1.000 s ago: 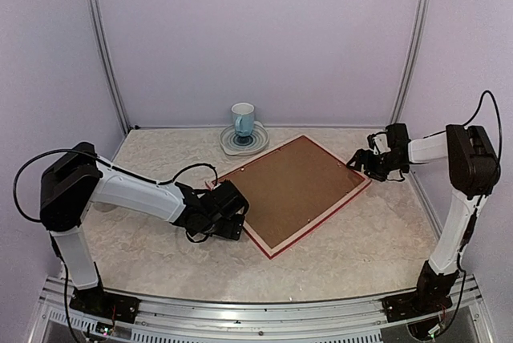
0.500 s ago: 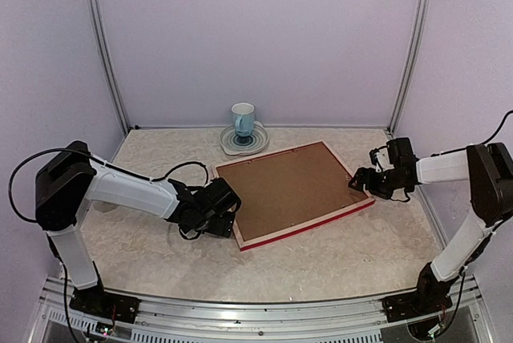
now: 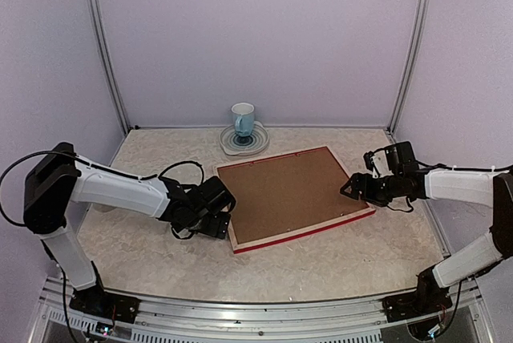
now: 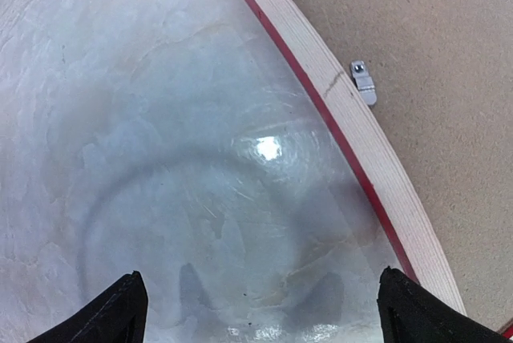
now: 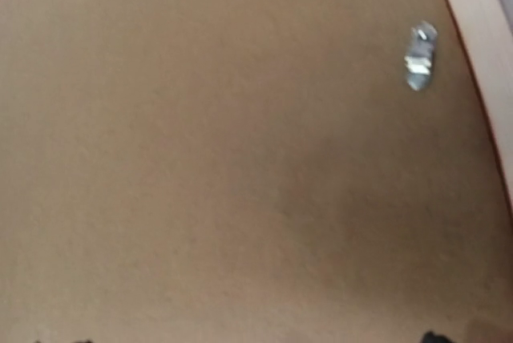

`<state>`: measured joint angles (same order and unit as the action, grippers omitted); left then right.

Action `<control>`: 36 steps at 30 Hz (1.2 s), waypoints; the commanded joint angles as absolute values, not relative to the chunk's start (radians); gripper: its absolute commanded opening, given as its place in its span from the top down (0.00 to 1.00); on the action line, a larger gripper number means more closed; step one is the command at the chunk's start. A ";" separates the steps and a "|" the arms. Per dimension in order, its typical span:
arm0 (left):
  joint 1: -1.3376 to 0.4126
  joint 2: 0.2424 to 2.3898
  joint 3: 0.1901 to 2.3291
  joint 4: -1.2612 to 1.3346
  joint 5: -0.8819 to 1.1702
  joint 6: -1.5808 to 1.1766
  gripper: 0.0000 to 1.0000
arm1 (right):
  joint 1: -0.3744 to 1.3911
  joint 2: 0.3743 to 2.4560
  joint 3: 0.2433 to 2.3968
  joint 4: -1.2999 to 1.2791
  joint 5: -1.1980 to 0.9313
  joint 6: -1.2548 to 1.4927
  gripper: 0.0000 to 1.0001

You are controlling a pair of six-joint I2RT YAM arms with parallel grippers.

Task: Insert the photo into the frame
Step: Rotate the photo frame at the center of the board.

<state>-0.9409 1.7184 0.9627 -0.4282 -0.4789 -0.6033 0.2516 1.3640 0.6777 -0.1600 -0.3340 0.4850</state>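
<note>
The frame (image 3: 305, 230) lies face down in the middle of the table, showing a red edge, a pale wood rim (image 4: 365, 163) and a brown backing board (image 3: 288, 189) held by small metal clips (image 4: 363, 84). The photo is out of view. My left gripper (image 3: 224, 216) is low over bare table just beside the frame's left edge, open and empty (image 4: 268, 316). My right gripper (image 3: 351, 189) hovers over the backing board (image 5: 200, 159) near the frame's right edge, with a clip (image 5: 419, 56) in sight. Its jaws stand wide apart with nothing between them.
A white and blue cup (image 3: 243, 119) stands on a saucer (image 3: 238, 146) at the back, just beyond the frame's far edge. Lilac walls and metal posts (image 3: 105, 46) close in the table on three sides.
The frame has turned clockwise and now lies less aslant to the table's front. The right gripper has come nearer, over the frame's right edge. The left gripper has shifted slightly left.
</note>
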 commanded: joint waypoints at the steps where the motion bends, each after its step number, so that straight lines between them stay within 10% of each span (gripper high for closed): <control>1: -0.901 1.643 0.956 -0.429 -0.495 -0.619 0.01 | 0.259 1.356 0.692 -0.197 -0.267 0.505 0.11; 18: -0.787 1.674 0.966 -0.266 -0.371 -0.612 0.01 | 0.209 1.718 0.949 -0.172 -0.237 0.471 0.09; 36: -0.726 1.772 1.033 -0.180 -0.250 -0.611 0.01 | 0.249 1.524 0.863 -0.182 -0.249 0.469 0.11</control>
<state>-0.7300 1.7309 0.9871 -0.2211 -0.2874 -0.6022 0.2417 1.6009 0.8413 -0.1375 -0.3149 0.4702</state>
